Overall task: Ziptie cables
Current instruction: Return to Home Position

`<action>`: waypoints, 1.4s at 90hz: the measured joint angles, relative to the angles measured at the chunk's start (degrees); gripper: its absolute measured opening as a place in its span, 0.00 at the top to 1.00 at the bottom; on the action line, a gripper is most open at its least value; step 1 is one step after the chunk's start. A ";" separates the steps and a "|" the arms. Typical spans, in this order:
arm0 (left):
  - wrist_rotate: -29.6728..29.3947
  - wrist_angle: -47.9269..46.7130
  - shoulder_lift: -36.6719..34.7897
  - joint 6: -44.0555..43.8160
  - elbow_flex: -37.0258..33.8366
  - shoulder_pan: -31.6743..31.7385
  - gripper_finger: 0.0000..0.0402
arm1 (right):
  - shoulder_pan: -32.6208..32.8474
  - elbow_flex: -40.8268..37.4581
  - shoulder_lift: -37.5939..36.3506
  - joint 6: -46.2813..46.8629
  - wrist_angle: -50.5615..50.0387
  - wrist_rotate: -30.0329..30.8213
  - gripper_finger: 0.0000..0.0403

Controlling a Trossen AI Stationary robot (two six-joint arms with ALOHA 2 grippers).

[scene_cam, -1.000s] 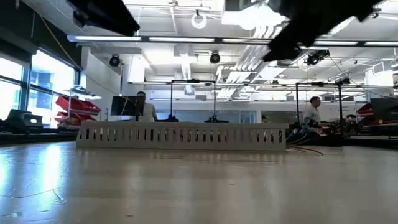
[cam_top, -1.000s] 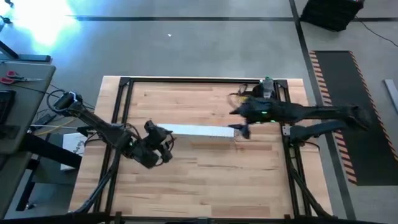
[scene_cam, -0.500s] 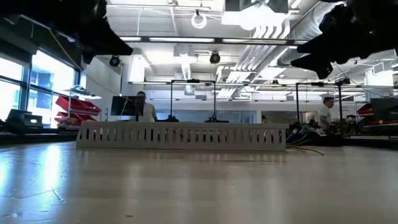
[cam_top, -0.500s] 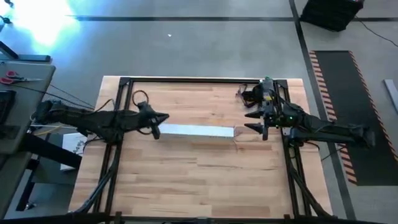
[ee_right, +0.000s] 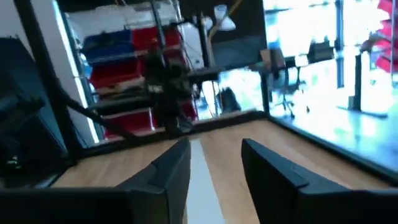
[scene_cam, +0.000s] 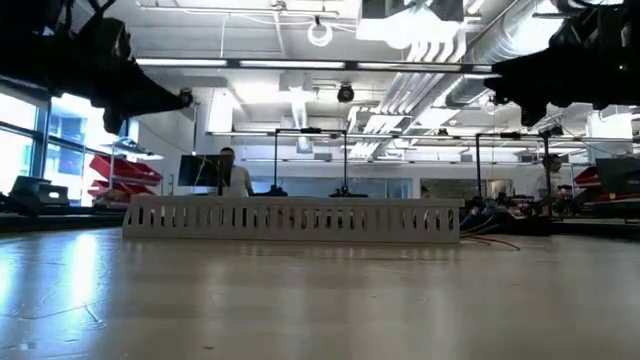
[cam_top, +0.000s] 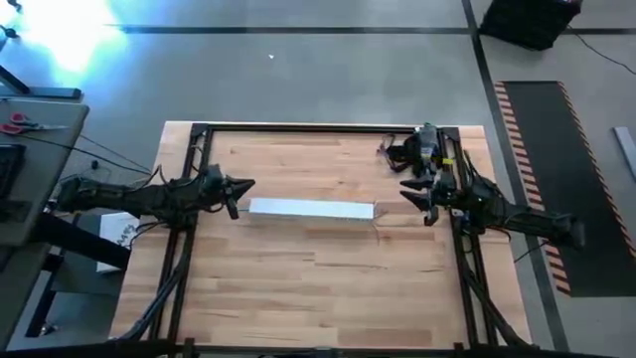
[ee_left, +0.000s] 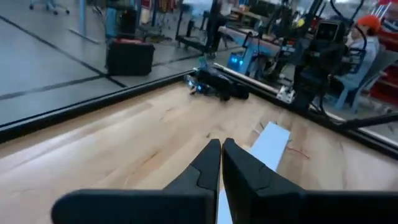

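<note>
Loose wires were visible by the right end of the covered white duct lying mid-surface. By one end the left end effector was pressed together, and near the other the right end effector was spread.

white slotted duct, pale wood table, black frame
</note>
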 joint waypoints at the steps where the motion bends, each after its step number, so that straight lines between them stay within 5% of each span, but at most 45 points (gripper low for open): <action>1: 0.27 0.51 -0.24 0.15 -0.54 0.00 1.00 | 0.00 0.00 -0.21 -0.09 -0.06 -0.04 0.68; 10: 4.83 7.13 -2.37 2.64 -5.58 -0.01 1.00 | 0.00 0.00 -1.17 -0.28 -1.10 -0.27 0.68; 31: 10.29 8.39 -4.46 8.88 -5.48 -0.27 1.00 | 0.01 0.00 -0.92 1.08 -6.75 -0.66 0.68; 64: 12.96 -1.88 -18.70 12.20 -5.33 -0.36 1.00 | 0.00 0.00 -0.96 2.73 -5.22 -2.33 0.68; 110: 12.98 -2.04 -16.48 10.34 -5.33 -0.27 1.00 | 0.26 -0.02 -0.85 2.34 -9.23 -2.36 0.68; 126: 12.95 -2.04 -16.44 9.91 -5.33 -0.29 1.00 | 9.91 -0.02 -1.01 2.32 -10.50 3.24 0.68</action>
